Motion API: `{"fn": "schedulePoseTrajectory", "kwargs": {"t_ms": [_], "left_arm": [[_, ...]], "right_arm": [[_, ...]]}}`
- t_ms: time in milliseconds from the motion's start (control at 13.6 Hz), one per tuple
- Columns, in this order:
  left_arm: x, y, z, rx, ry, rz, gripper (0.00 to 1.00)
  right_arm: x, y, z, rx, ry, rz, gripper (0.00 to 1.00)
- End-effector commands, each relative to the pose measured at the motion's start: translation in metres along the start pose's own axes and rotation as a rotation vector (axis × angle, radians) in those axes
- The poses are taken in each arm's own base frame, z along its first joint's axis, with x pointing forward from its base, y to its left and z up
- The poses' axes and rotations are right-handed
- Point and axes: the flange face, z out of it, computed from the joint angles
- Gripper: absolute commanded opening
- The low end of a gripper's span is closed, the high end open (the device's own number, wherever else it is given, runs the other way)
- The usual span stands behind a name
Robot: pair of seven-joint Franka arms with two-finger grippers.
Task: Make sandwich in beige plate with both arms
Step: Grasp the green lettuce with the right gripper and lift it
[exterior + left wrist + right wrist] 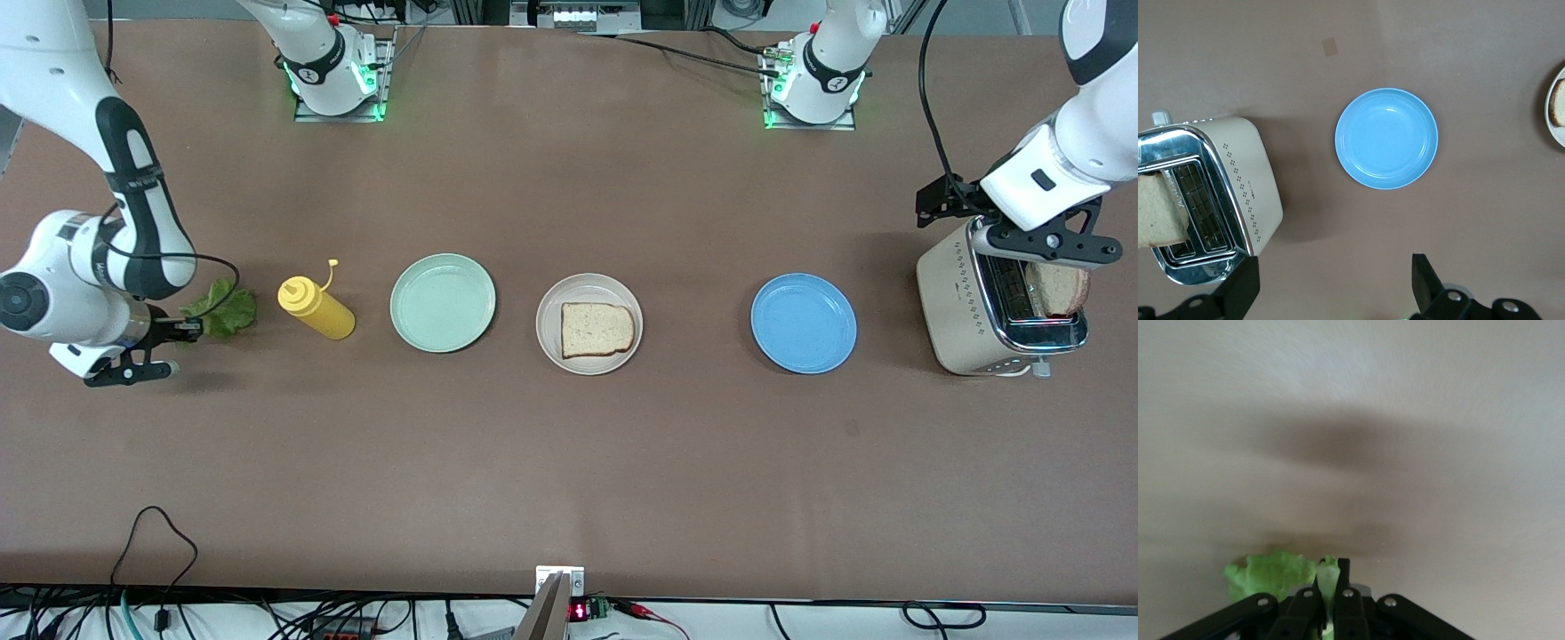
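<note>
Right hand (188, 329), at the right arm's end of the bench, has its fingers pinched tight on the edge of the lettuce leaf (222, 308); the right wrist view shows green leaf squeezed between the closed fingertips. The leaf sits low, at or just off the bench, beside the yellow mustard bottle (316, 307).

Left hand (1331, 287) is spread wide with nothing in it, over the toaster (987, 307) at the left arm's end. A toast slice (1058, 287) sticks up out of the toaster slot.

Beige plate (589, 324) sits mid-bench between the mint-green plate (443, 302) and the blue plate (803, 323). One bread slice (597, 329) already lies flat in it.

Handling, judged: the lettuce is very light, limp and ruffled, will flop and could tear or slip, so an edge pinch suits it and it needs slow carrying. Toast is light, stiff but crumbly; best taken by its exposed top edge across the thin faces, with gentle squeeze.

Looks: lettuce bright green and crinkled; bread pale tan with darker crust, roughly square; plate matte cream with a shallow rim.

Sandwich is about a third built: base slice down, leaf and top slice not yet placed.
</note>
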Motion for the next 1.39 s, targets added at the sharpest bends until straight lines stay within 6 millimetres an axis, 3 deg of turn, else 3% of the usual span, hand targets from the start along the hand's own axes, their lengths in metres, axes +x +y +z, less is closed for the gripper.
{"fn": "schedulePoseTrajectory", "kwargs": {"t_ms": [0, 293, 513, 659, 953, 1099, 1319], "left_arm": [[0.002, -0.005, -0.001, 0.019, 0.015, 0.006, 1.00], [0.002, -0.011, -0.003, 0.018, 0.019, -0.006, 1.00], [0.002, -0.024, -0.004, 0.020, 0.037, -0.029, 1.00], [-0.001, -0.027, -0.006, 0.020, 0.033, -0.032, 1.00], [-0.005, -0.041, -0.012, 0.019, 0.044, -0.059, 1.00], [-0.008, -0.049, -0.016, 0.018, 0.046, -0.075, 1.00], [-0.015, -0.052, -0.018, 0.016, 0.020, -0.086, 1.00]], "right_arm": [[-0.011, -0.003, -0.046, -0.001, 0.012, -0.133, 0.00], [-0.009, -0.021, -0.119, -0.002, 0.029, -0.420, 0.00], [0.008, -0.063, -0.182, 0.056, 0.018, -0.620, 0.00], [0.017, -0.100, -0.223, 0.081, 0.008, -0.720, 0.00], [0.031, -0.169, -0.265, 0.206, 0.147, -0.900, 0.00], [0.038, -0.217, -0.273, 0.270, 0.200, -0.974, 0.00], [0.039, -0.310, -0.301, 0.300, 0.249, -1.106, 0.00]]}}
